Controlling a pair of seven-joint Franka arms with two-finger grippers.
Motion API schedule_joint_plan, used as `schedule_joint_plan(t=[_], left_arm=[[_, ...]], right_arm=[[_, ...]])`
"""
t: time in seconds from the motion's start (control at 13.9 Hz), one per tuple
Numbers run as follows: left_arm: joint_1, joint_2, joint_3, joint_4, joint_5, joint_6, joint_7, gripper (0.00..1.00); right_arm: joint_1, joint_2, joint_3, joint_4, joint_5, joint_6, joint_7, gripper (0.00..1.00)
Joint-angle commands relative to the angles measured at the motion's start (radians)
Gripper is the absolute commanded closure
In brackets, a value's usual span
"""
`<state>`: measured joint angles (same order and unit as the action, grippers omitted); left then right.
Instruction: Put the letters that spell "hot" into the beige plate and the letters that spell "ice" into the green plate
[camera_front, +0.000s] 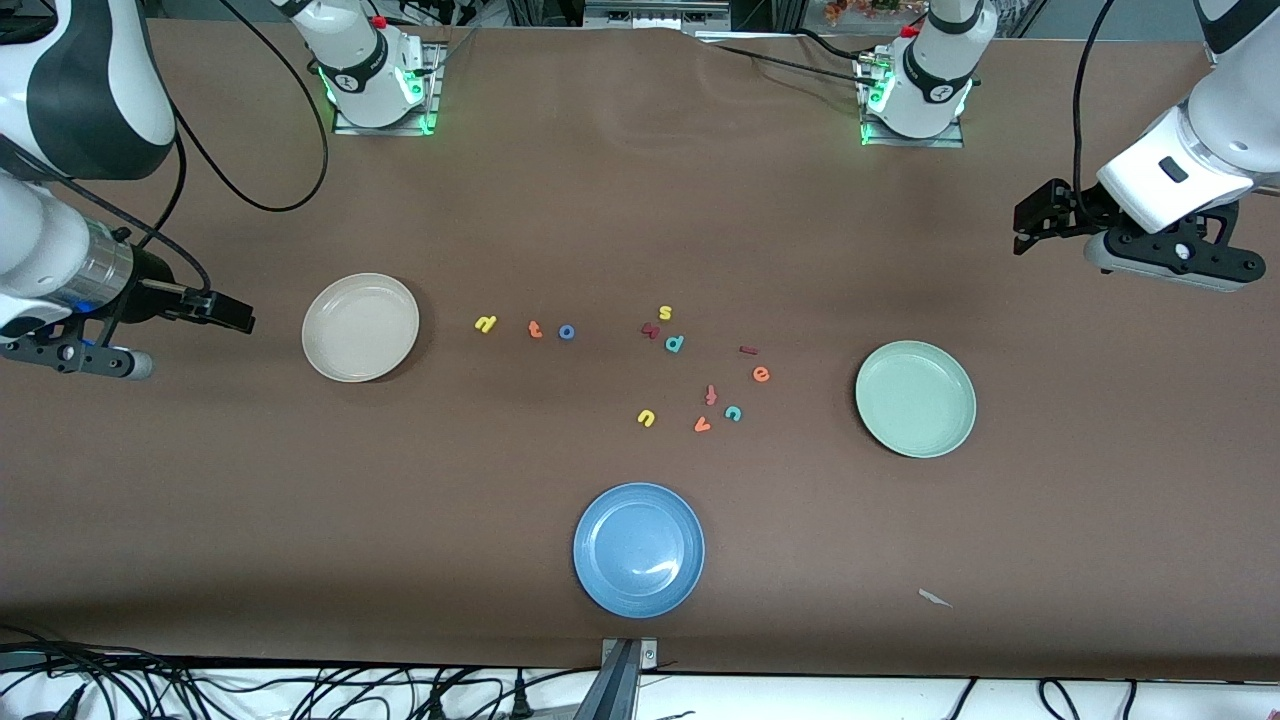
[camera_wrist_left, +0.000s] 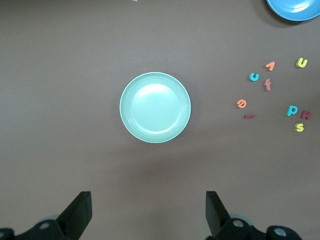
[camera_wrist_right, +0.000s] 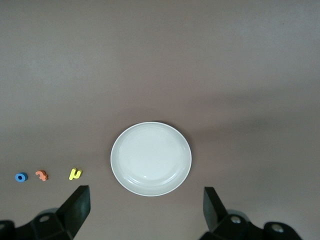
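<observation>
Right claw hangs wide open over brown tabletop, empty beige plate below it, yellow h, orange t, blue o lined up beside plate.

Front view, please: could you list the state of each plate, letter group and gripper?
Round beige plate: empty.
Round pale green plate: empty.
Round blue plate: empty.
Foam letters h, t, o: on table, in a row.
Foam letters i, e, c: on table, unsorted.
Left gripper: open, empty.
Right gripper: open, empty.
</observation>
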<state>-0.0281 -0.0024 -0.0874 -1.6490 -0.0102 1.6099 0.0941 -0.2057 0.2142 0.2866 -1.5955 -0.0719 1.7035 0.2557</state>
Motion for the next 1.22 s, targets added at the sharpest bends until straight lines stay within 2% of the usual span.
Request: schedule_joint_plan(t=[0.0, 0.58, 0.79, 1.15], left_arm=[[0.004, -0.001, -0.002, 0.02, 0.009, -0.021, 0.006, 0.0], [0.004, -0.001, -0.005, 0.02, 0.009, -0.021, 0.004, 0.0], [0.004, -0.001, -0.005, 0.02, 0.009, -0.021, 0.001, 0.0], [0.004, -0.001, -0.003, 0.02, 0.009, -0.021, 0.002, 0.0]], right_arm=[[0.011, -0.022, -0.014, -0.024, -0.003, 0.015, -0.01, 0.0], [0.008, -0.039, -0.015, -0.023, 0.001, 0.016, -0.01, 0.0], [0.008, -0.013, -0.014, -0.04, 0.004, 0.079, -0.012, 0.0], [0.011, -0.016, -0.009, -0.044, 0.004, 0.076, -0.013, 0.0]])
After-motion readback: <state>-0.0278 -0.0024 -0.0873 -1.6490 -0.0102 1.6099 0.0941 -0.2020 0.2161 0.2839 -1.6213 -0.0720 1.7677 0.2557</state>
